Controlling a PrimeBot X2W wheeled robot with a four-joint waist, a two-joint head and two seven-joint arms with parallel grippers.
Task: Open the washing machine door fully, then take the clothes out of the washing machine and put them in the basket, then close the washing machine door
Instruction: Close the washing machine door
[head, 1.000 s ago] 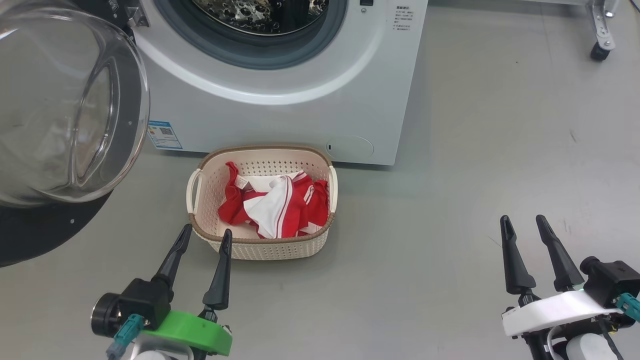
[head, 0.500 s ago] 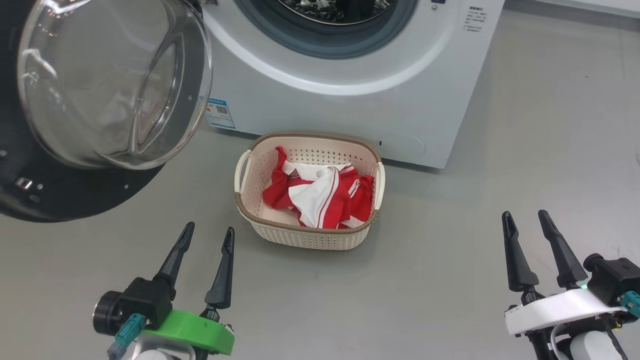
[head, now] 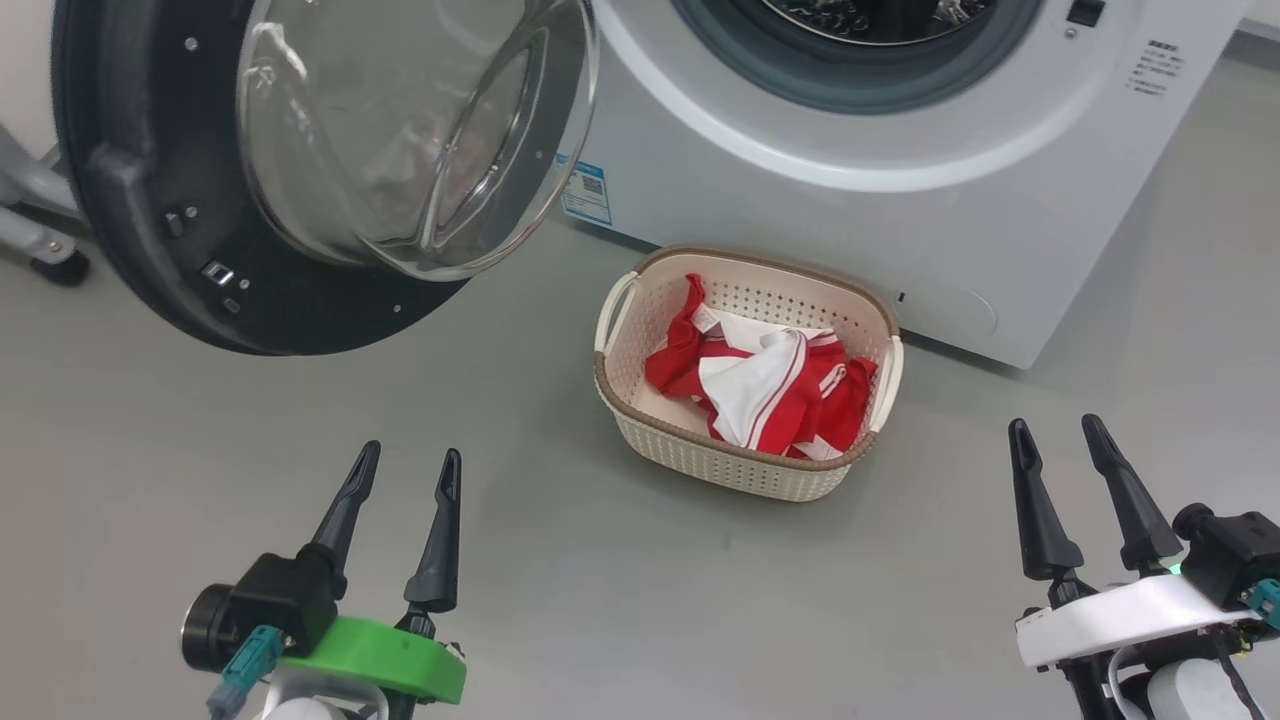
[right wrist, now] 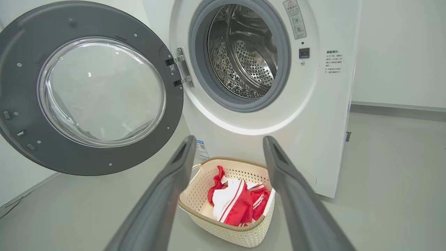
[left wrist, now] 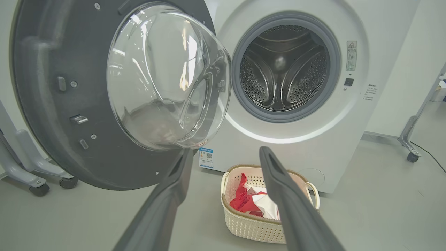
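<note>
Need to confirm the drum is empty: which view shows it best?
Left wrist view: it looks straight into the drum, back wall and paddles visible, looks empty. Right wrist view sees the drum obliquely. Head view catches its bottom edge.

Head view: washing machine [head: 880, 220] and washing machine door [head: 140, 230] cut off at the top edge. Sticker [head: 587, 192] print, possibly a QR code, too small to read. Lower folds of the clothes [head: 760, 385] hidden behind the basket [head: 730, 465] wall; garment count undeterminable.
</note>
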